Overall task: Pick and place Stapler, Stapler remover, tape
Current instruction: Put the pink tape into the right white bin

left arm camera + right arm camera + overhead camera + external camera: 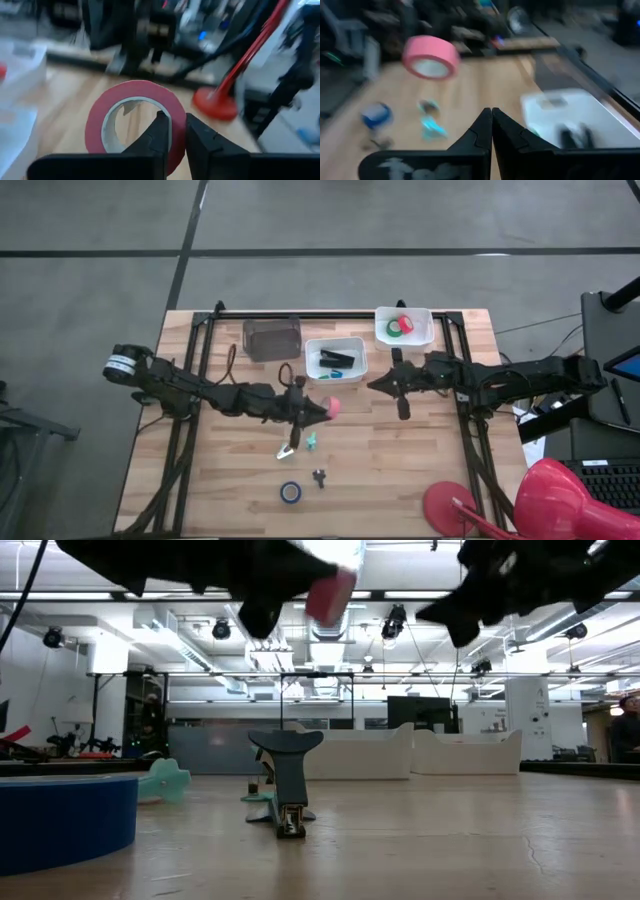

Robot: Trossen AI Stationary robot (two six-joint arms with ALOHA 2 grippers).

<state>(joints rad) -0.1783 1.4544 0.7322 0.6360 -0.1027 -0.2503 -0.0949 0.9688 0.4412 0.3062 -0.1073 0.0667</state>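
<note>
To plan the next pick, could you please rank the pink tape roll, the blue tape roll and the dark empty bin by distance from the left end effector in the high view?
1. Pink tape roll, in its grip.
2. Dark empty bin, at the table's back.
3. Blue tape roll, near the front edge.

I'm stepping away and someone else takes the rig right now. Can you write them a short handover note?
Left gripper: shut on the pink tape, held above mid-table.
Right gripper: shut, empty, moving over the table near the trays.
Done: stapler lies in the middle white tray; red tape and green tape are in the right white tray.
Left: pink tape to drop off; blue tape is on the table's near side, beside small tools lying loose there.
</note>
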